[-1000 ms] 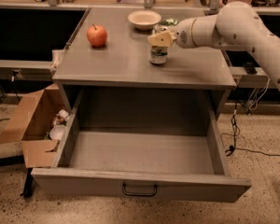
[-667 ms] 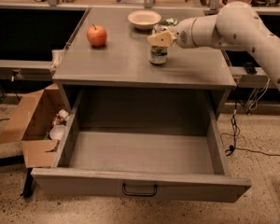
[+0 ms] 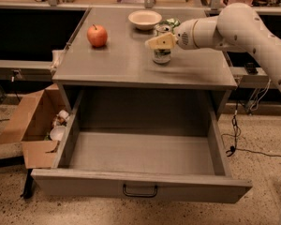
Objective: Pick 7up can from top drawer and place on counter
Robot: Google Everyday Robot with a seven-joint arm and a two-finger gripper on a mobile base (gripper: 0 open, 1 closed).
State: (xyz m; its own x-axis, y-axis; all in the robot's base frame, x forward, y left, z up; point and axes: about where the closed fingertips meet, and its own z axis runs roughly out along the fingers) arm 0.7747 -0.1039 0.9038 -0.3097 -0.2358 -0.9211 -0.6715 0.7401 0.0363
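The 7up can (image 3: 162, 55) stands upright on the grey counter (image 3: 126, 62), right of its middle. My gripper (image 3: 160, 40) reaches in from the right on the white arm and is open around the can's upper part, one cream finger (image 3: 155, 42) across its front. The can's bottom rests on the counter. The top drawer (image 3: 140, 153) is pulled fully out below, its flat bottom bare, with a black wire handle (image 3: 139, 191) on its front.
A red apple (image 3: 97, 35) sits at the counter's left and a white bowl (image 3: 144, 18) at the back. A green and white packet lies behind the gripper. An open cardboard box (image 3: 33, 125) stands on the floor to the left. Cables lie on the floor at the right.
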